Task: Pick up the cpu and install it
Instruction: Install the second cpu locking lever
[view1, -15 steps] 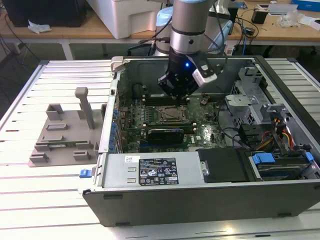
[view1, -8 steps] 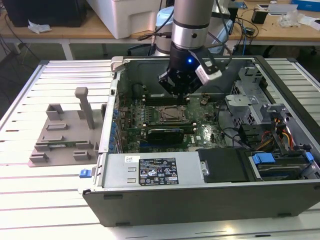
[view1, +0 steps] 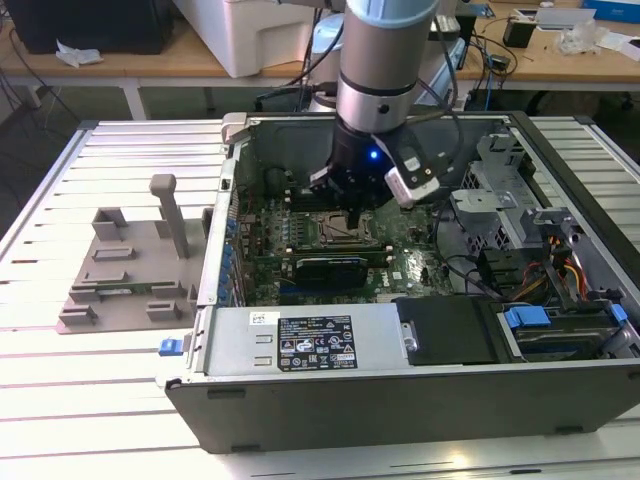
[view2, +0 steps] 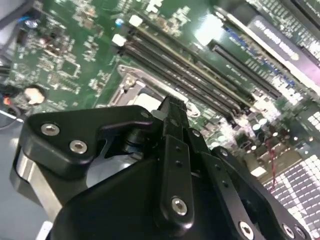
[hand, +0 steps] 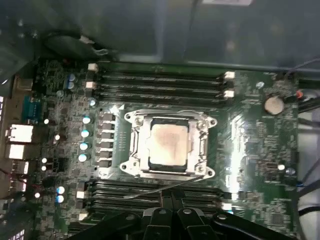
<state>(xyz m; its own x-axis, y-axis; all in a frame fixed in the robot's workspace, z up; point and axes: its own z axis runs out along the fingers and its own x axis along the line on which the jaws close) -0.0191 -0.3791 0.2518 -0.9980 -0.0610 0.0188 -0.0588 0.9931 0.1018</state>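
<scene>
The cpu (hand: 167, 145) is a pale silvery square lying flat inside the metal socket frame (hand: 131, 150) on the green motherboard (hand: 260, 165). In the second wrist view a corner of the cpu (view2: 145, 100) shows just past my fingertips. My gripper (view1: 352, 215) hangs on the arm straight over the socket inside the open computer case (view1: 400, 400). Its black fingers come together at the tip in both wrist views, gripper (view2: 172, 106), gripper (hand: 170, 196), and nothing sits between them. The gripper stands a little above the cpu.
Memory slots (hand: 160, 80) run along both sides of the socket. A black expansion card (view1: 325, 270) stands near the socket. A drive cage (view1: 500, 170) and cables (view1: 560, 270) fill the case at the exterior view's right. A grey fixture tray (view1: 130, 270) lies outside the case.
</scene>
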